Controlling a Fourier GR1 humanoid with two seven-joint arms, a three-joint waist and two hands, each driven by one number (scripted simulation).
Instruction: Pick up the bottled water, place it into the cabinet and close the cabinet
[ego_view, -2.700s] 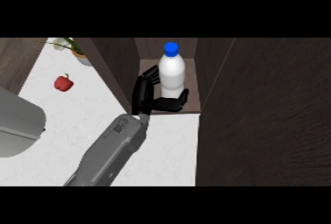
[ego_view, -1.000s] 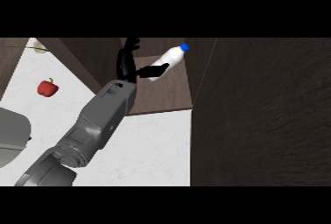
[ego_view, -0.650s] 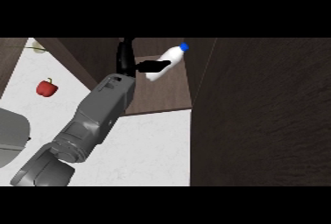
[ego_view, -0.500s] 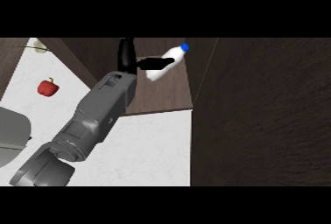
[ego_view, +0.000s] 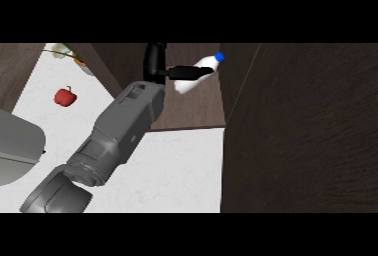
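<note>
Since the bottled water (ego_view: 196, 75) is a smooth, rigid white plastic cylinder with a small blue cap, it likely slips easily and is best taken round its mid-body. The left robot hand (ego_view: 164, 69) is open over it, tilted, inside the dark wood-grain cabinet (ego_view: 192, 107). A glossy red bell pepper (ego_view: 66, 96) sits on the speckled white tabletop (ego_view: 177, 165). No right hand shows.

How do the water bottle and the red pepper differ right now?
The water bottle is white with a blue cap; the red pepper is red with a small stem. The bottle is tilted inside the open cabinet, with the robot hand against it; the pepper sits alone on the white counter, far to the left. The bottle is elongated, the pepper squat and smaller.
</note>
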